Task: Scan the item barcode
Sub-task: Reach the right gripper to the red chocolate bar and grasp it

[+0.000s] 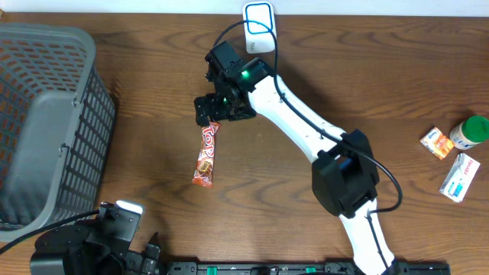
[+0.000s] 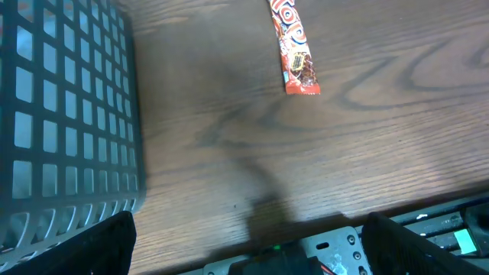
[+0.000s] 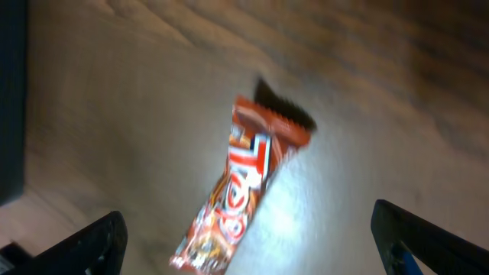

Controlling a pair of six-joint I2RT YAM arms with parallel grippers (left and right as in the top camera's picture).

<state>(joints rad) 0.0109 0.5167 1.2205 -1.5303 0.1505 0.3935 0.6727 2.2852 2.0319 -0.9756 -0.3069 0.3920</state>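
- A dark wood-grain surface (image 1: 153,92) fills the overhead view, with a grey slatted basket (image 1: 46,122) at 9 o'clock and a white device (image 1: 258,27), possibly the scanner, at 12 o'clock.
- Three small goods sit well apart from the action at 3 o'clock: an orange box (image 1: 437,143), a green-capped bottle (image 1: 472,131) and a white box (image 1: 460,176).
- The candy bar (image 1: 206,156) lies flat near the centre. Its long axis runs roughly 12 to 6 o'clock and nothing crowds it.
- The right gripper (image 1: 216,114) hovers over the bar's 12 o'clock end with its jaws spread, pinching nothing.
- The left gripper (image 2: 248,225) waits at 7 o'clock with its jaws also spread and empty. The bar is in its wrist view at 1 o'clock.
- The step in hand looks like the pick-up. I would come straight down with the jaws across the bar's narrow width and close just inside the crimped end, so the wrapper faces stay uncovered.
- The wrapper is thin and slick, so a firm but gentle pinch should keep it from sliding or crumpling.
- The bar is long and slim, red-orange with bold white lettering and a pictured filling near the 6 o'clock end.
- No barcode shows on the upward face, so it is likely underneath and the bar would need turning toward the scanner.
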